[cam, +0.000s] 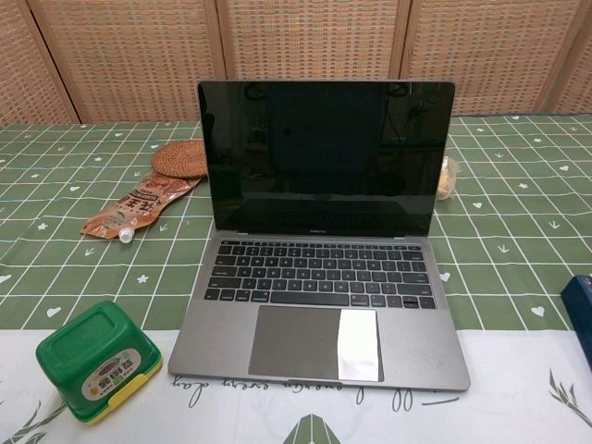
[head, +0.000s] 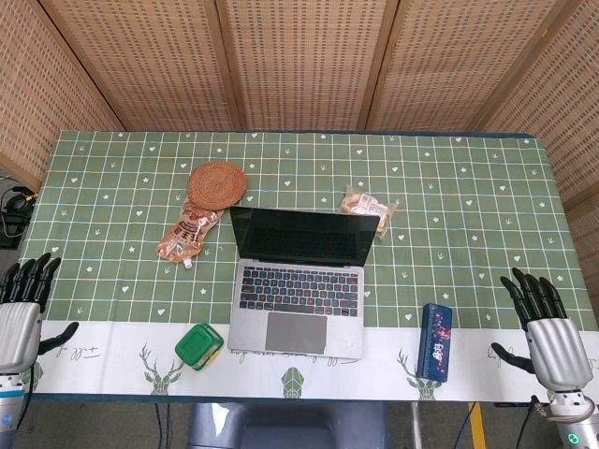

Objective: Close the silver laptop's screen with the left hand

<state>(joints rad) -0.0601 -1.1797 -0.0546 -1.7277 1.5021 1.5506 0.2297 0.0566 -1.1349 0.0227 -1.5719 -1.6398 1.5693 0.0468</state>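
Note:
The silver laptop (head: 298, 285) stands open near the table's front middle, its dark screen (head: 304, 236) upright and facing me. The chest view shows the laptop (cam: 324, 305) close up, with the black screen (cam: 324, 157) raised above the keyboard. My left hand (head: 22, 304) hovers at the table's left front edge, fingers extended and apart, holding nothing, well left of the laptop. Over at the right front edge my right hand (head: 543, 323) is likewise open and empty. Neither hand appears in the chest view.
A woven round coaster (head: 217, 184) and an orange snack pouch (head: 189, 234) lie behind and left of the laptop. A wrapped snack (head: 369, 206) sits behind it on the right. A green box (head: 199, 347) lies at front left, a blue case (head: 435, 340) at front right.

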